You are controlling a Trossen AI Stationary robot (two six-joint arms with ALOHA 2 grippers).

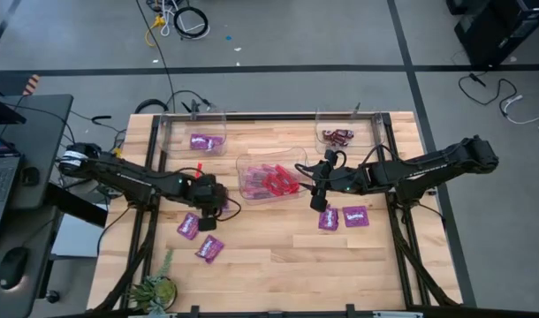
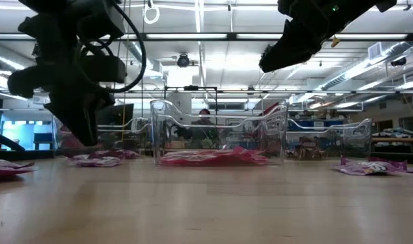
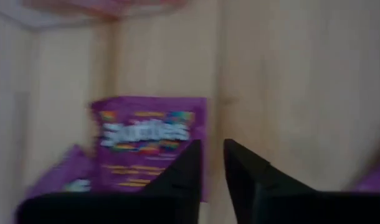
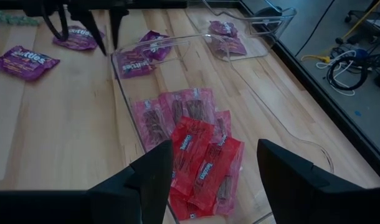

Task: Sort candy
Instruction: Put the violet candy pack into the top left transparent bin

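A clear bin [image 1: 245, 168] in the table's middle holds several red candy packets [image 4: 202, 162]. My right gripper [image 1: 310, 184] hovers open and empty above that bin's right end [image 4: 215, 144]. My left gripper [image 1: 208, 216] hangs over the left part of the table, its fingers a narrow gap apart [image 3: 212, 146] and holding nothing. A purple packet [image 3: 149, 146] lies flat on the wood just beside and below it. Another purple packet [image 1: 209, 249] lies nearer the front. Two purple packets [image 1: 340, 217] lie flat right of centre.
A clear bin [image 1: 172, 132] at the far left holds a purple packet [image 1: 204, 141]. A clear bin [image 1: 367, 128] at the far right holds dark brown packets [image 1: 338, 136]. A small green plant [image 1: 155, 287] stands at the front left corner. Bare wood lies along the front.
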